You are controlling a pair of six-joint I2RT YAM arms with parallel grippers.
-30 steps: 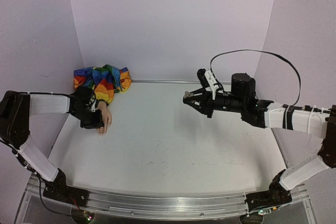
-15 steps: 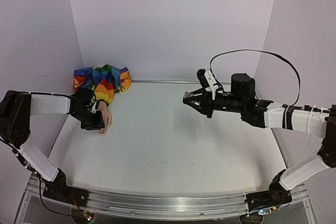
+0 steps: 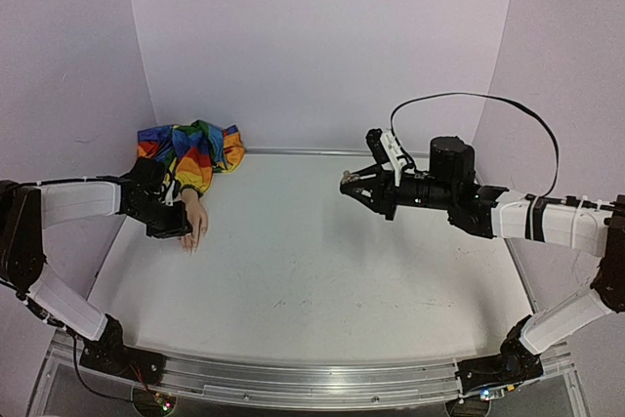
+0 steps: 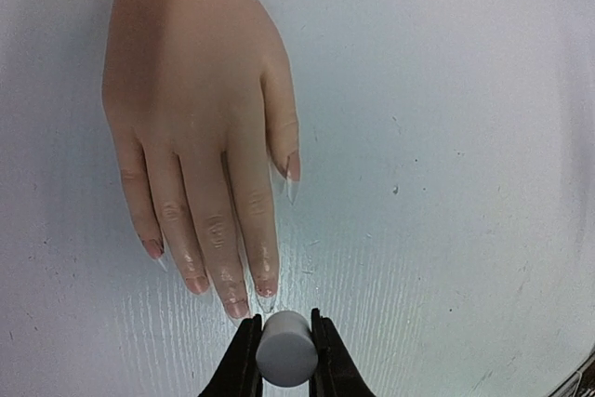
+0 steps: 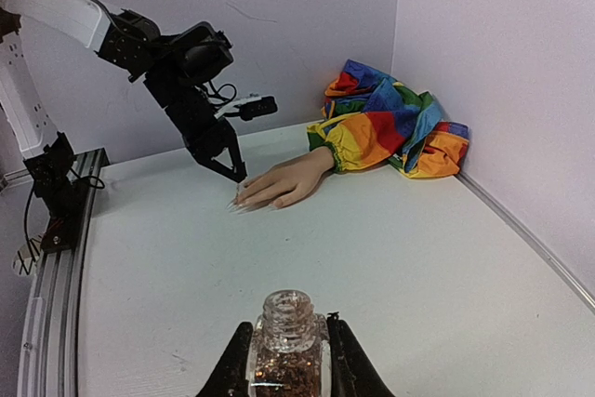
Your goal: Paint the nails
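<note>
A pale mannequin hand [image 4: 195, 127] lies palm down on the white table, with a rainbow sleeve [image 3: 190, 148] behind it at the back left. Its nails [image 4: 266, 287] are at the fingertips. My left gripper [image 4: 284, 352] is shut on a white brush cap [image 4: 284, 350], just past the fingertips, over the index nail. In the top view it [image 3: 179, 229] sits at the hand [image 3: 194, 222]. My right gripper [image 5: 288, 360] is shut on an open glitter polish bottle [image 5: 287, 346], held above the table's right middle [image 3: 349, 183].
Lilac walls close the table at the back and both sides. A metal rail [image 3: 293, 383] runs along the near edge. A black cable [image 3: 469, 97] loops over the right arm. The left arm [image 5: 139, 34] shows in the right wrist view.
The left gripper has shifted slightly back and left along the hand's fingers. The right arm and bottle have not moved.
</note>
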